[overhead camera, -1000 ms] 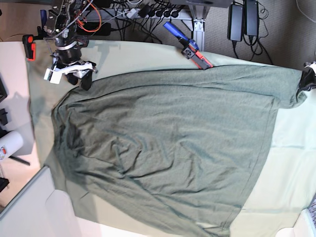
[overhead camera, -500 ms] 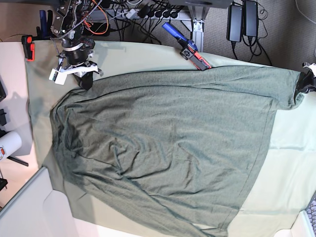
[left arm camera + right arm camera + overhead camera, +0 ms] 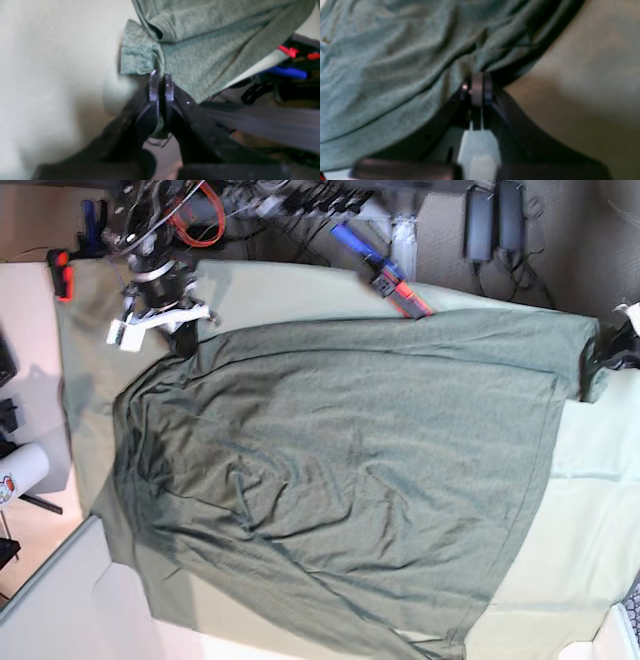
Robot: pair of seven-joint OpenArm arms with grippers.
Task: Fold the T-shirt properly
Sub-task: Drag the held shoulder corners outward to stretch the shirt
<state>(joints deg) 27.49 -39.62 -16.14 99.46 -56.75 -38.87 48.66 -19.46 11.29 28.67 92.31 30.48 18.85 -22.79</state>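
At the two far corners, the left gripper (image 3: pixel 161 75) and right gripper (image 3: pixel 477 80) each pinch the dark grey-green knit T-shirt (image 3: pixel 340 470), likely to lift one edge for folding.

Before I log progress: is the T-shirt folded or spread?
Spread: the T-shirt lies wrinkled but open across the tablecloth, no fold made.

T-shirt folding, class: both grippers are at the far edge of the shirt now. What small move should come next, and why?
Probably lift both arms together a little. The left gripper is shut on the T-shirt at one far corner, and the right gripper is shut on the other. The shirt lies spread and wrinkled over the tablecloth, so an even lift should free that edge for carrying over into a fold.
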